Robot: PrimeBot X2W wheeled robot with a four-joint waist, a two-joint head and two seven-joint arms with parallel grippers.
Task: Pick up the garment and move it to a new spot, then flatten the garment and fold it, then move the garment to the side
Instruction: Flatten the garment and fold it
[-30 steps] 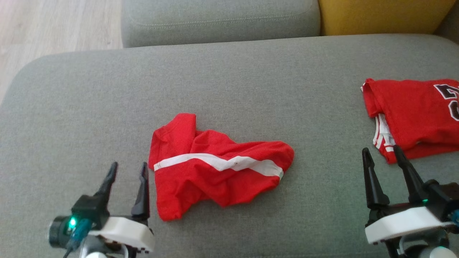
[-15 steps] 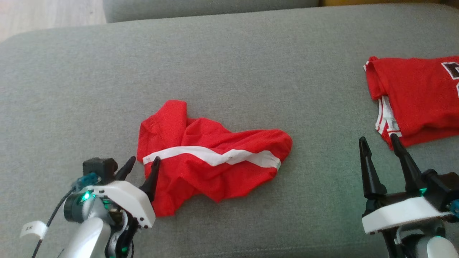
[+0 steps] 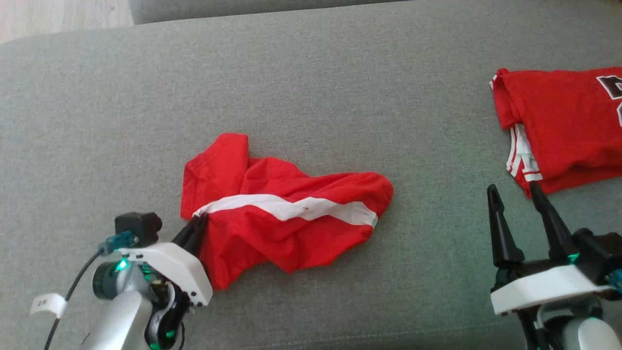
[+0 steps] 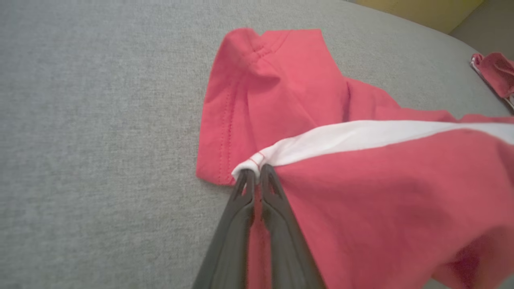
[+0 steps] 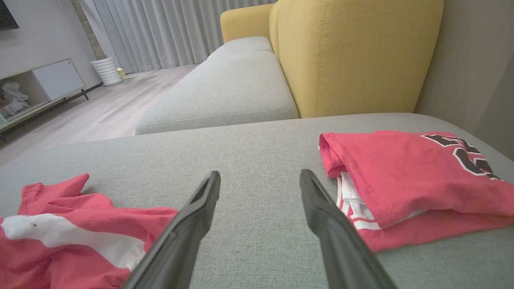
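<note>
Whereas half a second earlier it had hung open at the cloth's left edge, the left end effector (image 3: 197,224) had now pinched shut on the red garment (image 3: 291,236), gripping the hem just where the white stripe (image 3: 291,209) ends. The pickup grasp looked made, with the lift yet to come. The garment lay crumpled, centre-left of the frame, on the grey sofa cushion (image 3: 311,73). At lower right, the right end effector (image 3: 512,187) stood wide and empty, near a folded red jersey (image 3: 559,121).
</note>
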